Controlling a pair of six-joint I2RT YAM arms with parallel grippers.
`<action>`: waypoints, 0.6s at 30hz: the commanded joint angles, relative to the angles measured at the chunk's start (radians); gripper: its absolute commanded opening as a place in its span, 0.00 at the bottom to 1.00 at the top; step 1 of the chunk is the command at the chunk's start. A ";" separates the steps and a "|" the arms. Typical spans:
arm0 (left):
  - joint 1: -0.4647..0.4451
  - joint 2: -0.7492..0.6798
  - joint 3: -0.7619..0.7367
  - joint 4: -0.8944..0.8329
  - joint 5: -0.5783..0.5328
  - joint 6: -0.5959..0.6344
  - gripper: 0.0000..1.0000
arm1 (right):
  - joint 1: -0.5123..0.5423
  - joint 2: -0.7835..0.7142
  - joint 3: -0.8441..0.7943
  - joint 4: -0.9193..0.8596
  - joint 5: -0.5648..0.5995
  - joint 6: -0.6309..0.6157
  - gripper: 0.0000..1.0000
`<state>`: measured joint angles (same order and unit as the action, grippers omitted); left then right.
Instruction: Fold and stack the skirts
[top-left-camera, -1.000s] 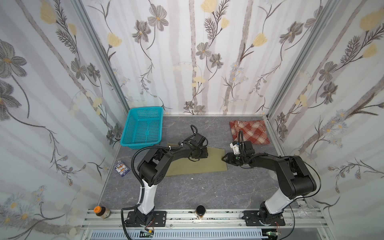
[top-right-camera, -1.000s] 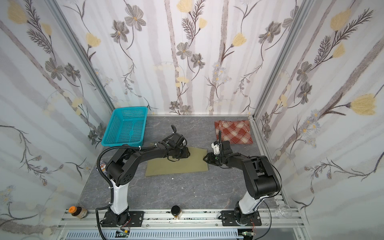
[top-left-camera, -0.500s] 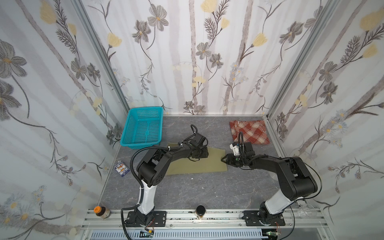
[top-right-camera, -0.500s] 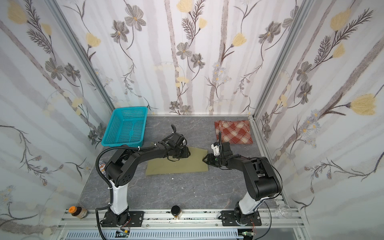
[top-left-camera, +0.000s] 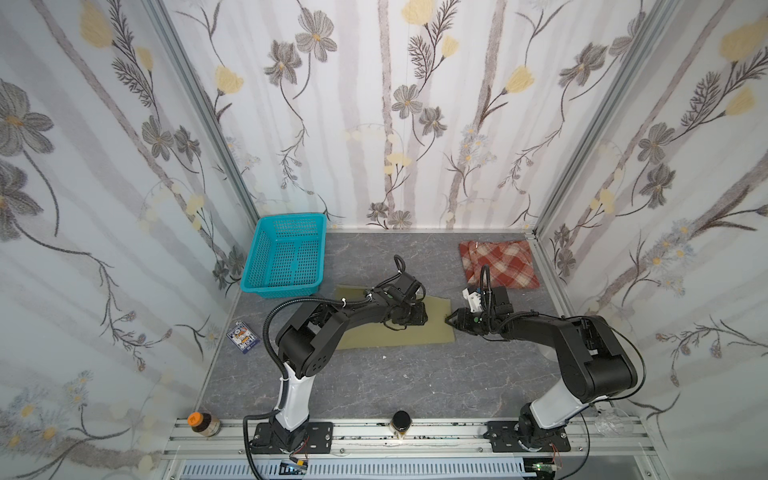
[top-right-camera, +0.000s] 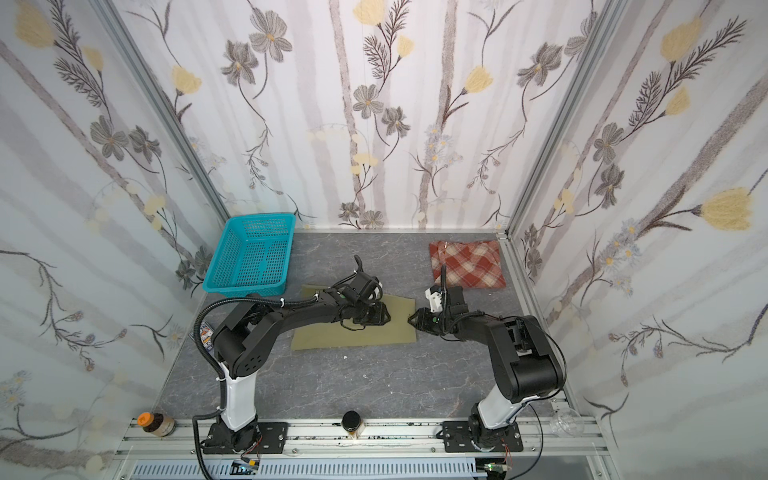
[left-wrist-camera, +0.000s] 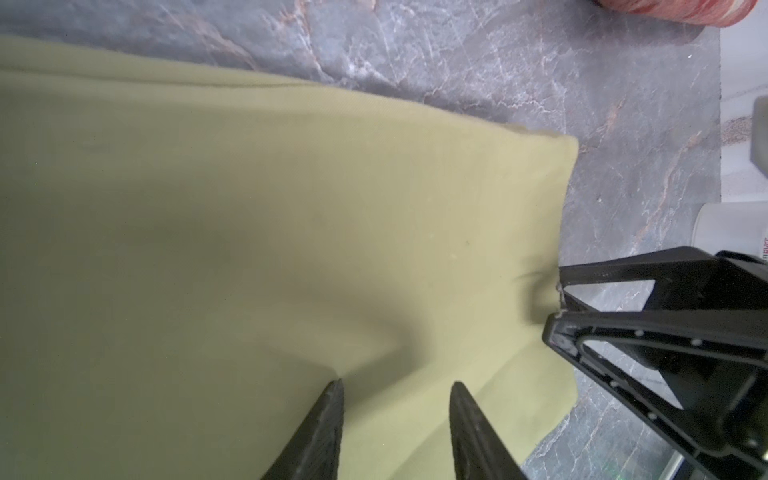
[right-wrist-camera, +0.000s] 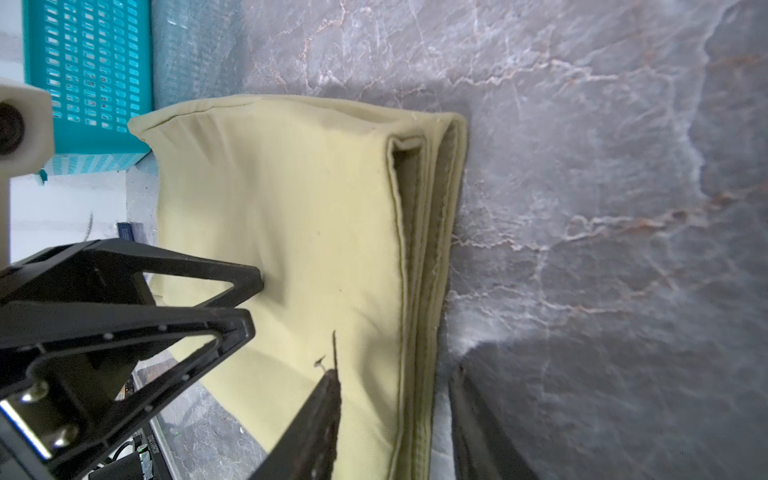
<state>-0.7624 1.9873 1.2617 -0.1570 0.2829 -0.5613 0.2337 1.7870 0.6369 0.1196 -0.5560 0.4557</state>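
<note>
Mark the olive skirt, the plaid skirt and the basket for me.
olive skirt (top-left-camera: 395, 334), top view, bare front part.
plaid skirt (top-left-camera: 500, 266), top view, middle of the cloth.
basket (top-left-camera: 279, 289), top view, near wall.
</note>
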 joint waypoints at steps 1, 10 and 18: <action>-0.002 0.008 0.002 0.005 0.010 -0.009 0.44 | 0.006 0.024 -0.022 -0.048 0.020 0.028 0.44; -0.003 0.011 0.005 0.005 0.007 -0.011 0.44 | 0.038 0.076 -0.018 0.006 0.021 0.067 0.40; -0.006 0.015 0.005 0.007 0.001 -0.012 0.43 | 0.038 0.087 -0.006 0.037 -0.017 0.096 0.03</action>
<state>-0.7670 1.9987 1.2621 -0.1574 0.2886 -0.5655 0.2687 1.8610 0.6281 0.2363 -0.6155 0.5381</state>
